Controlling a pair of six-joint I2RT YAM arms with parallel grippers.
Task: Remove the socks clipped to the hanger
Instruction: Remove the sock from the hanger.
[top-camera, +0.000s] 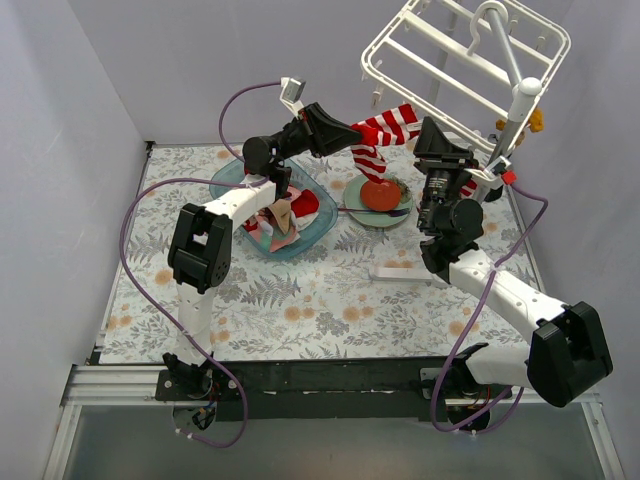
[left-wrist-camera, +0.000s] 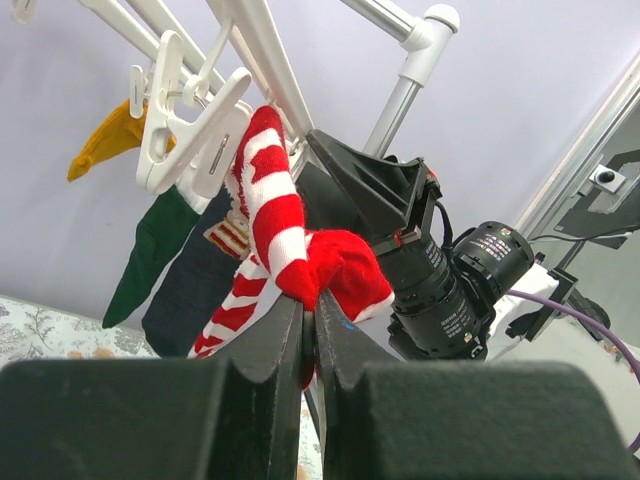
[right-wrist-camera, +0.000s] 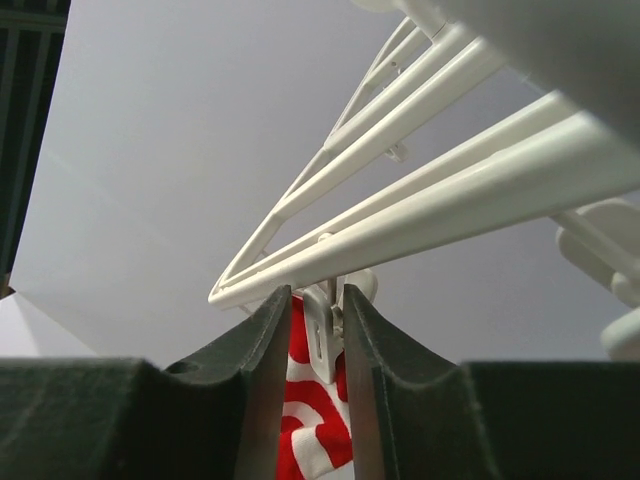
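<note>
1. Clenched left gripper (top-camera: 350, 133) on the striped sock (top-camera: 385, 130), seen from above, holding it out sideways from under the hanger (top-camera: 455, 60), tilted high at the far right. Right gripper (top-camera: 432, 138) just beside the sock's upper end, aimed up at the rack. More socks (top-camera: 283, 215) lying in the blue tub (top-camera: 222, 185). Likely hazard: a sideways pull before the sock's top is freed, enough to swing the whole hanger or stretch the fabric.

2. Left wrist view: fingers pinched shut on the sock's red end, only a small fold of fabric between them. Striped sock rising from there toward a hanger bar. Mustard sock (left-wrist-camera: 105, 140) and dark socks (left-wrist-camera: 185, 280) hanging clipped at left. Right wrist camera (left-wrist-camera: 445, 290) close behind the grip. Possible trouble: so thin a bite slipping off under tension and dropping the sock short of the tub, or arms this near each other knocking together on a sudden tug.

3. Right wrist view: jaws on either side of the white clip (right-wrist-camera: 322, 335) pinning the striped sock, just under a hanger bar. Cannot tell whether the pads press it or merely flank it. Possible trouble: squeezing the clip's biting end instead of its levers, tightening the hold rather than opening it, or an off-centre pinch twisting the clip out of the jaws.
</note>
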